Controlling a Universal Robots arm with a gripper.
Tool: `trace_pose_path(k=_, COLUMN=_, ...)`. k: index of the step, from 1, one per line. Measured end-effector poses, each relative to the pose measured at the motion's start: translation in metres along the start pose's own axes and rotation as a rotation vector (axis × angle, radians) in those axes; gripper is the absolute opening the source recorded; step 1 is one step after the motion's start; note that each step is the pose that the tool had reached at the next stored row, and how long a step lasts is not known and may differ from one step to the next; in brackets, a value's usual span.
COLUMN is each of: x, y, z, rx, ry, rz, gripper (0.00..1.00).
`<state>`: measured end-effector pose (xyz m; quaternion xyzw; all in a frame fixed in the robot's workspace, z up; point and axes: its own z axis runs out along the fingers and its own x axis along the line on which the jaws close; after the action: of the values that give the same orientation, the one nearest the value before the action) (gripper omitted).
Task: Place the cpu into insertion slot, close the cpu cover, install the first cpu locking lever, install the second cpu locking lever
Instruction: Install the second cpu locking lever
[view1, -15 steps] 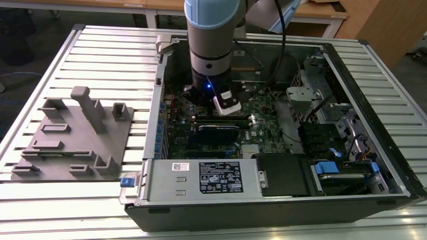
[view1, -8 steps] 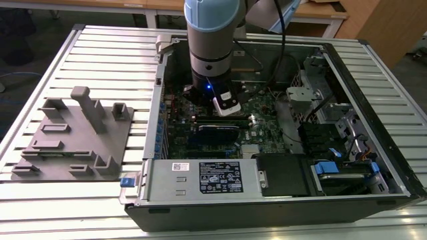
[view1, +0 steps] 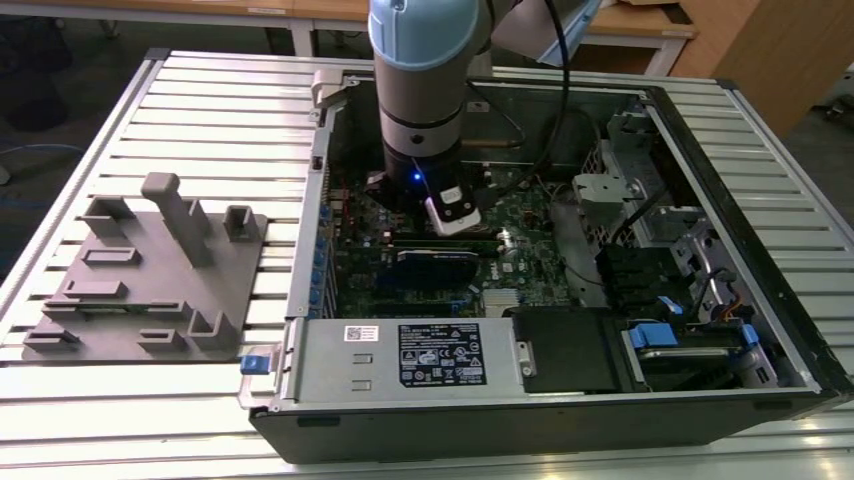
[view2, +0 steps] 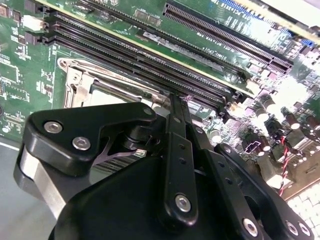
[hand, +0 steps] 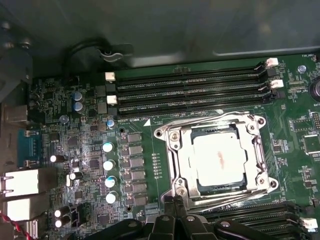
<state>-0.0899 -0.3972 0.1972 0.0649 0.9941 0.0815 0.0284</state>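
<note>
In the first wrist view the cpu (hand: 217, 160) lies flat in the insertion slot (hand: 161, 134), its pale metal top showing. The silvery cpu cover (hand: 176, 160) is down around it. Thin wire levers run along two sides of the socket (hand: 210, 121); I cannot tell whether they are latched. My gripper (hand: 173, 199) is shut, its tip right at the socket's near corner, with nothing visible between the fingers. In the second wrist view the shut gripper (view2: 175, 100) points at the edge of the socket (view2: 95, 85). In the exterior view the arm (view1: 420, 100) reaches down into the computer case.
Long black memory slots (hand: 190, 90) run beside the socket, and capacitors (hand: 107, 165) stand near it. The open computer case (view1: 747, 200) walls in the board, with a power supply (view1: 400, 355) at its front. A grey fixture plate (view1: 147, 270) lies on the exterior view's left.
</note>
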Motion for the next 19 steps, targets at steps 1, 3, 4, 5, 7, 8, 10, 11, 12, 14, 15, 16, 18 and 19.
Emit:
trace_pose_path(k=1, x=0.0001, y=0.0000, z=0.0002, rx=-0.0028, ry=0.0002, rz=0.000, gripper=0.11)
trace_pose_path(k=3, x=0.0003, y=0.0000, z=0.0005, rx=-0.0093, ry=0.0009, rz=0.001, gripper=0.11)
trace_pose_path(k=4, x=0.0003, y=0.0000, z=0.0006, rx=-0.0122, ry=0.0013, rz=0.001, gripper=0.11)
trace_pose_path(k=5, x=0.0003, y=0.0000, z=0.0006, rx=-0.0122, ry=0.0012, rz=0.001, gripper=0.11)
trace_pose_path(k=7, x=0.0004, y=-0.0001, z=0.0003, rx=-0.0118, ry=0.0012, rz=0.001, gripper=0.11)
trace_pose_path(k=8, x=0.0003, y=0.0000, z=-0.0005, rx=-0.0115, ry=0.0013, rz=0.001, gripper=0.11)
trace_pose_path(k=10, x=0.0001, y=0.0008, z=-0.0045, rx=-0.0115, ry=0.0012, rz=0.001, gripper=0.11)
trace_pose_path(k=11, x=0.0000, y=0.0013, z=-0.0076, rx=-0.0115, ry=0.0012, rz=0.001, gripper=0.11)
trace_pose_path(k=12, x=-0.0002, y=0.0018, z=-0.0106, rx=-0.0115, ry=0.0012, rz=0.001, gripper=0.11)
trace_pose_path(k=14, x=-0.0005, y=0.0029, z=-0.0177, rx=-0.0113, ry=0.0013, rz=0.001, gripper=0.11)
trace_pose_path(k=15, x=-0.0007, y=0.0036, z=-0.0217, rx=-0.0115, ry=0.0012, rz=0.001, gripper=0.11)
trace_pose_path(k=16, x=-0.0008, y=0.0043, z=-0.0255, rx=-0.0114, ry=0.0013, rz=0.001, gripper=0.11)
trace_pose_path(k=18, x=-0.0012, y=0.0054, z=-0.0320, rx=-0.0115, ry=0.0012, rz=0.001, gripper=0.11)
trace_pose_path(k=19, x=-0.0013, y=0.0058, z=-0.0347, rx=-0.0115, ry=0.0012, rz=0.001, gripper=0.11)
